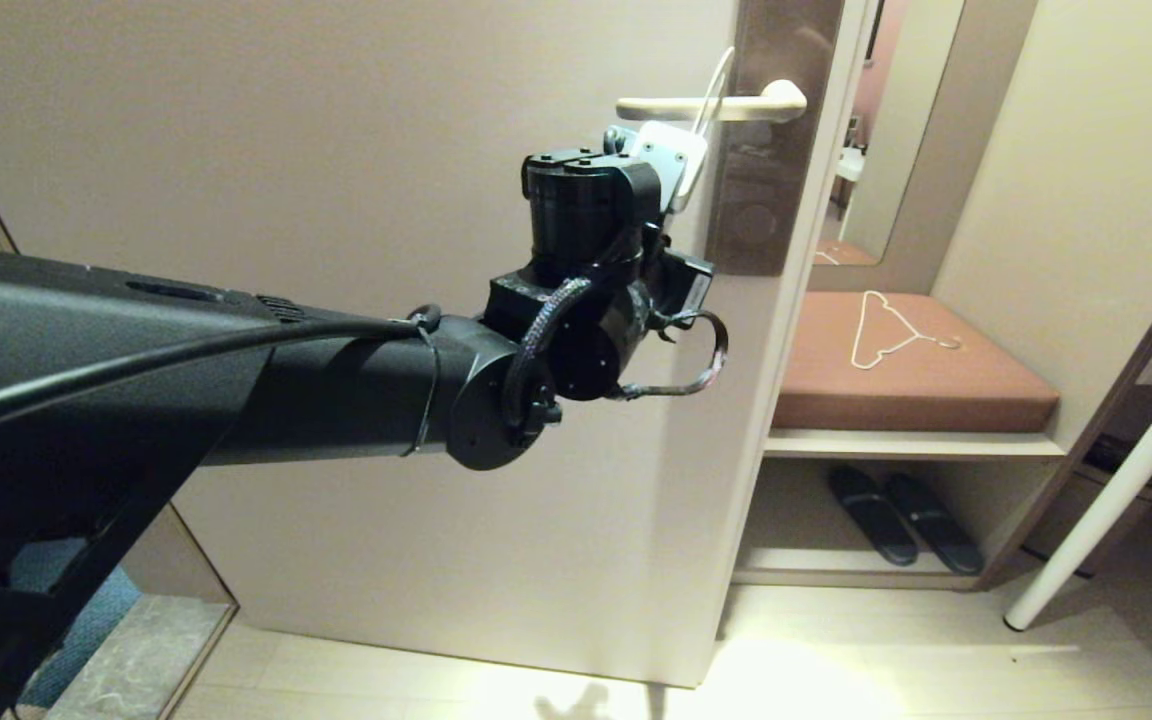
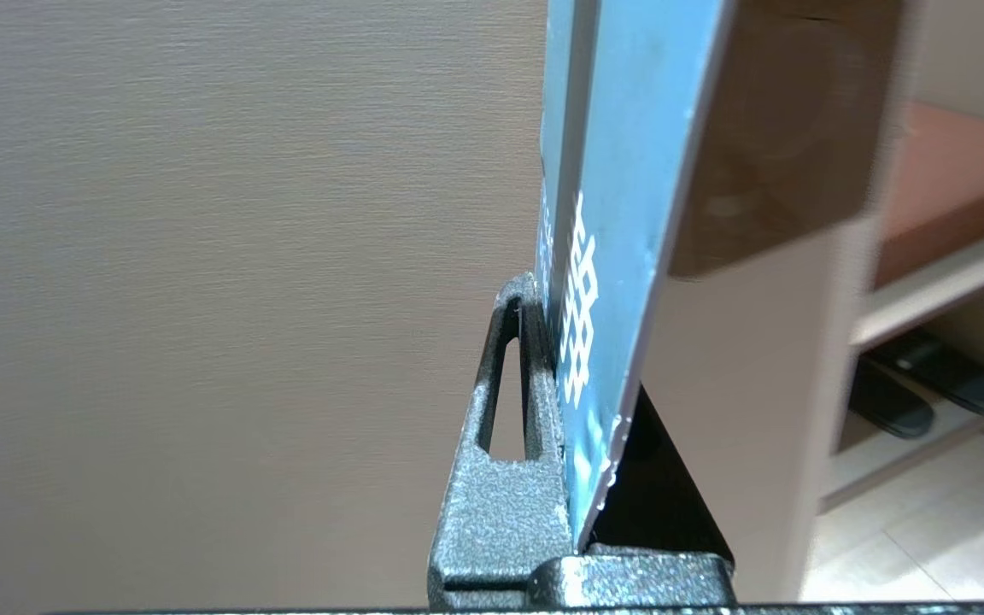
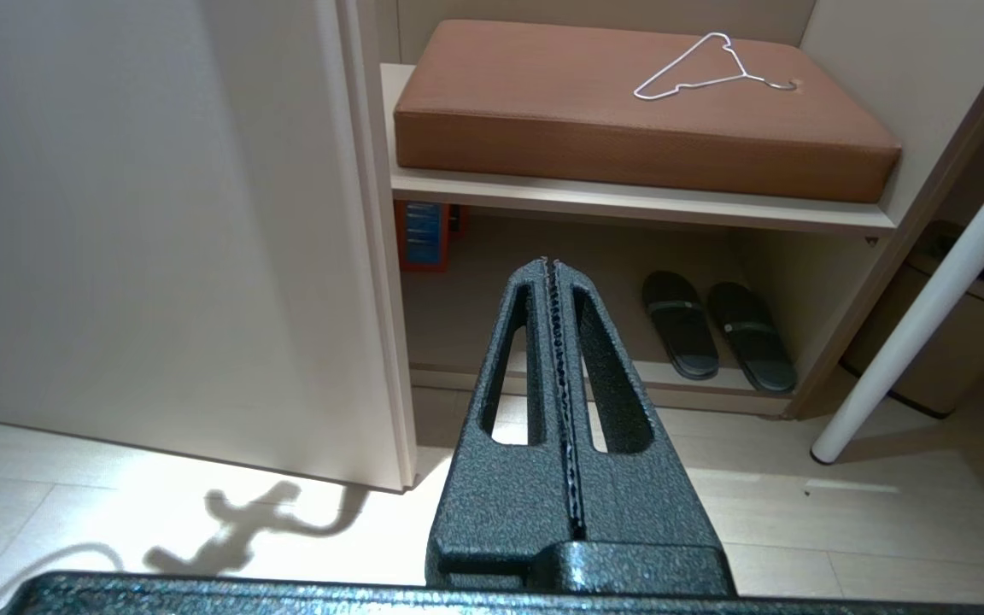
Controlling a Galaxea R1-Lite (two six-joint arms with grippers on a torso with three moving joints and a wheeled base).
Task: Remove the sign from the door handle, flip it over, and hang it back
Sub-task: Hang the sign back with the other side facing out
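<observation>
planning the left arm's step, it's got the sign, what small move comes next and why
Probably let the sign's loop rest on the door handle's lever, then open to let it go. The left end effector is shut on the sign's lower part, and in the head view its thin white loop hangs over the lever, so it can hang there.

1. The sign point(image 2: 620, 213): flat card, blue-grey face with white printed pattern, seen nearly edge-on and upright, its lower edge clamped in the left tool point(image 2: 582, 410); its thin white loop passes over the lever.
2. The door handle point(image 1: 711, 105): slim, pale, horizontal lever on a tall brown backplate.
</observation>
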